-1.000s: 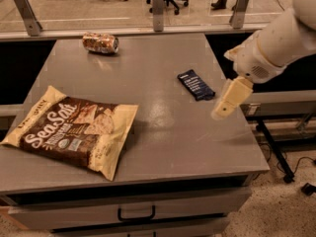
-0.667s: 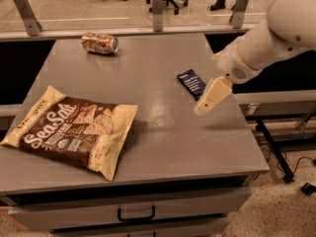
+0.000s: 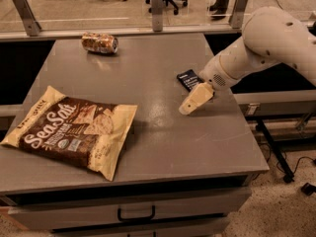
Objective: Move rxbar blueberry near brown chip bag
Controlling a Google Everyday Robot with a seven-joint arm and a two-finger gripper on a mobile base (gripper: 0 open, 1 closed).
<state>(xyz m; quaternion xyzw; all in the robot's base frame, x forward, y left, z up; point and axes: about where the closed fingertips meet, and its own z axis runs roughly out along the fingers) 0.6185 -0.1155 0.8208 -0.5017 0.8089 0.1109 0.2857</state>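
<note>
Gripper (image 3: 191, 104) has slid in over the rxbar blueberry (image 3: 186, 78). Can't tell its grip. The brown chip bag (image 3: 69, 130) is well apart.

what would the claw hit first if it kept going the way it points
Likely the bare table top just ahead: the claw, beside the rxbar blueberry, angles downward; depth is unclear.

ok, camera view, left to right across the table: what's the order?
chip bag → can → blue bar. The gripper is at the bar's near end and overlaps it sideways, so it isn't ranked.
</note>
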